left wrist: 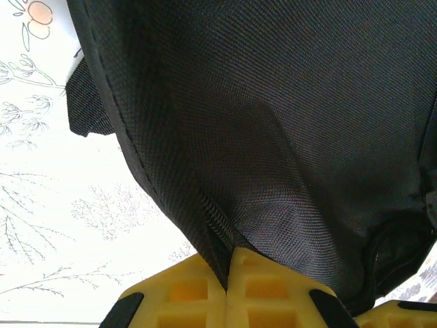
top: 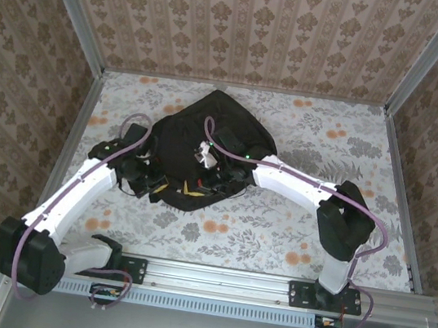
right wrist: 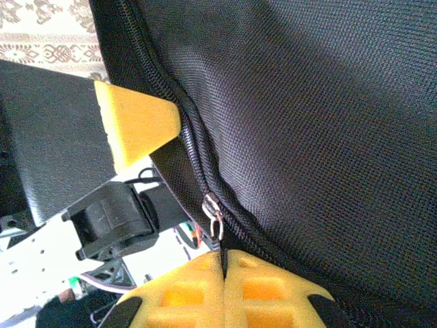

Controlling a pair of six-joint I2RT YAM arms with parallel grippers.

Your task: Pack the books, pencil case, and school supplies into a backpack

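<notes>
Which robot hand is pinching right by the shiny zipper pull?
The right gripper: the silver zipper pull sits at its fingertips. The left gripper pinches backpack fabric, no pull.

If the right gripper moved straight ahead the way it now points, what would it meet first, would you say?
The backpack: the right gripper looks shut on the zip pull, with black fabric directly beyond; depth is hard to judge.

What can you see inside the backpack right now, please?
Only the backpack's black outer fabric and a zip with a silver pull show. The left gripper and right gripper pinch that fabric; whatever lies inside is covered.
</notes>
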